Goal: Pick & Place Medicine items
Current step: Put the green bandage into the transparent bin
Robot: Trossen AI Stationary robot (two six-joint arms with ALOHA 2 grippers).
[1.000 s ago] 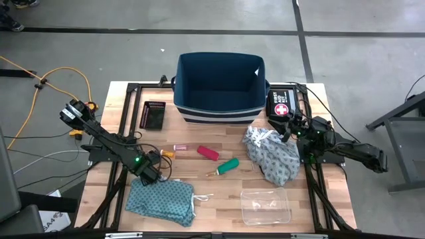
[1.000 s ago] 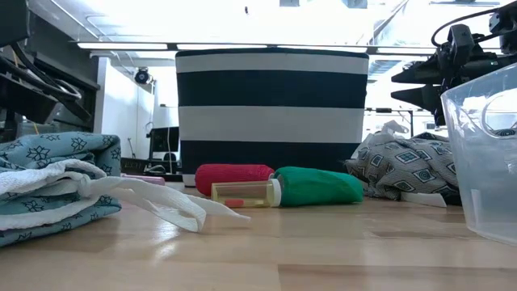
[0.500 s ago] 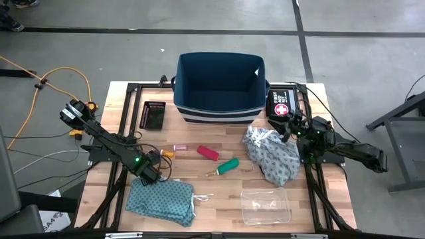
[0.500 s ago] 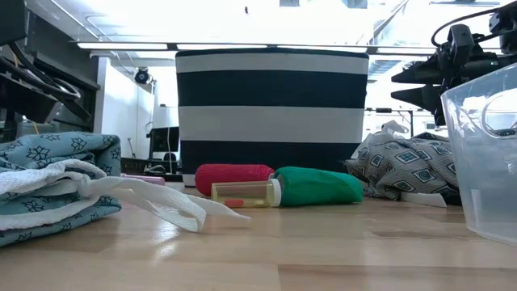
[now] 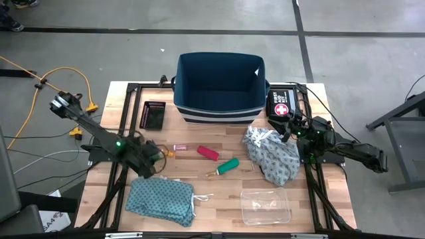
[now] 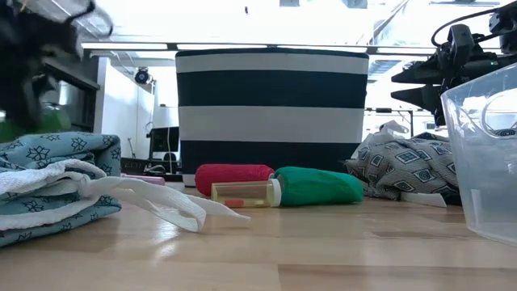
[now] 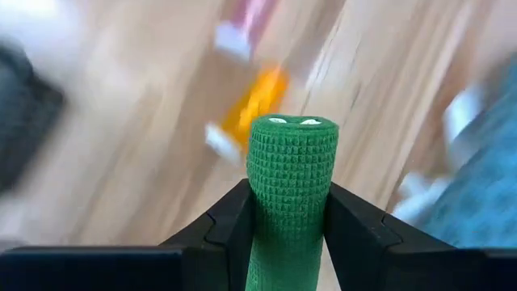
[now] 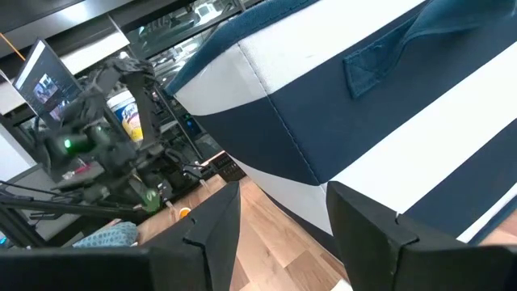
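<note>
My left gripper (image 5: 151, 164) hovers above the far edge of the teal cloth (image 5: 161, 199), shut on a green tube (image 7: 291, 153). In the low view that tube is a green blur (image 6: 28, 121) at the upper left. On the wood lie a red-pink tube (image 5: 208, 153), a second green tube (image 5: 230, 165), a small orange vial (image 5: 166, 153) and thin clear sticks (image 5: 179, 178). My right gripper (image 8: 283, 234) waits open at the table's right, near the grey patterned cloth (image 5: 272, 156), with nothing between its fingers. My left gripper pinches the green tube by its two sides (image 7: 289, 212) between its two fingers (image 7: 230, 222). The tube runs along the fingers, and its far end (image 7: 292, 123) sticks out well past their tips. The fingers slant down from the table's left. The tube is lifted clear of the cloth.
A navy-and-white striped basket (image 5: 220, 86) stands at the far middle, with a black first aid pouch (image 5: 281, 105) to its right and a small black tray (image 5: 154, 115) to its left. A clear plastic container (image 5: 265, 206) sits near the front right edge.
My left gripper has risen from the far edge of the teal cloth and moved a little toward the table's far side, tipping less steeply downward. The green tube has come up with it, clear of the cloth.
</note>
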